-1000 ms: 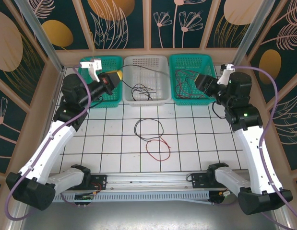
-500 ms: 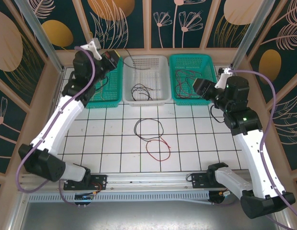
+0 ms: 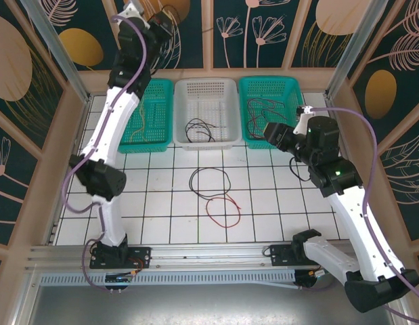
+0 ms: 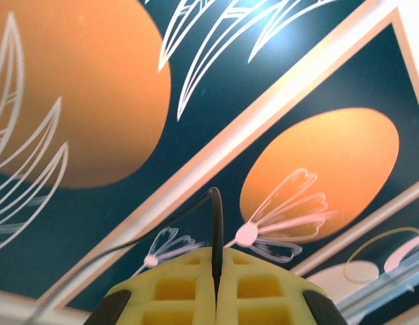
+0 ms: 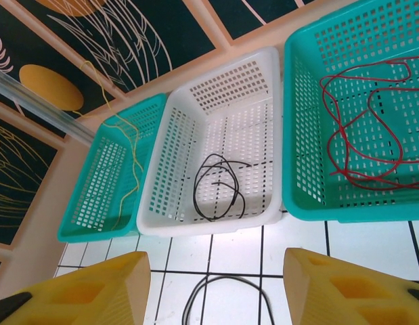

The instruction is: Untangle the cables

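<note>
Slowly, then: lower the black cable (image 4: pixel 215 217), pinched between the pressed-together yellow pads (image 4: pixel 263 298) of the left gripper (image 4: pixel 216 271) high at the upper left of the overhead frame, toward the white basket (image 3: pixel 206 143) at top centre. Probably the right home, judging by the black wire (image 5: pixel 219 186) lying inside. Mind the trailing end; cannot trace it.

Bring the right gripper (image 5: pixel 216 291), fingers spread wide and empty, down on the black loop (image 3: pixel 209 181) or red loop (image 3: pixel 223 211) mid-frame, meeting at one edge.

Underneath, white tiles (image 3: pixel 148 203) with dark grout. Around, teal baskets (image 3: pixel 270 81), dark floral wall panels (image 3: pixel 277 34) and pale frame posts (image 3: pixel 53 44).
</note>
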Controlling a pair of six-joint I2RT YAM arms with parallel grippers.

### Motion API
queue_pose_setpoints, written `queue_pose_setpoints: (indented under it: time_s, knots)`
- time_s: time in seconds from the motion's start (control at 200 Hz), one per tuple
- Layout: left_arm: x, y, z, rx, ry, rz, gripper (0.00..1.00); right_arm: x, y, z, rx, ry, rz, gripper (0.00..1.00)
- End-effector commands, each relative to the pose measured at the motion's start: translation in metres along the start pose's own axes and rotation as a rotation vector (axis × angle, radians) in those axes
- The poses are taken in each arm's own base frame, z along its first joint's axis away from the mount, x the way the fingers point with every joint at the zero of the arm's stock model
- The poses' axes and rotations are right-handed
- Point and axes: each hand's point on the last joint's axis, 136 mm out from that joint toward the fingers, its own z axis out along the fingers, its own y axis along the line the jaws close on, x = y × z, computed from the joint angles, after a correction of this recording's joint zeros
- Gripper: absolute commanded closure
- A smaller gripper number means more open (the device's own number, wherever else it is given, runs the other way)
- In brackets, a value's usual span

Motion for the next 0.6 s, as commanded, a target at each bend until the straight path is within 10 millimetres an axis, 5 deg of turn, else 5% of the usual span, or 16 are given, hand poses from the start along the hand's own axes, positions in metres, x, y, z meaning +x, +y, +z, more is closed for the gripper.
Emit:
queue_pose_setpoints:
  time_s: [0.0, 0.23, 0.596]
  knots:
    - [0.001, 0.011, 0.015, -0.035, -0.011, -0.032, 1.00, 0.006, 0.003, -0.001, -0.023, 0.001, 0.019, 0.46]
    - [0.100, 0.089, 0.032, -0.173, 0.219, -0.049, 1.00, 0.016, 0.000, -0.001, -0.022, 0.019, 0.016, 0.46]
    - [0.236, 0.177, -0.037, -0.339, 0.474, -0.019, 1.00, 0.027, -0.002, 0.002, -0.027, 0.056, 0.022, 0.47]
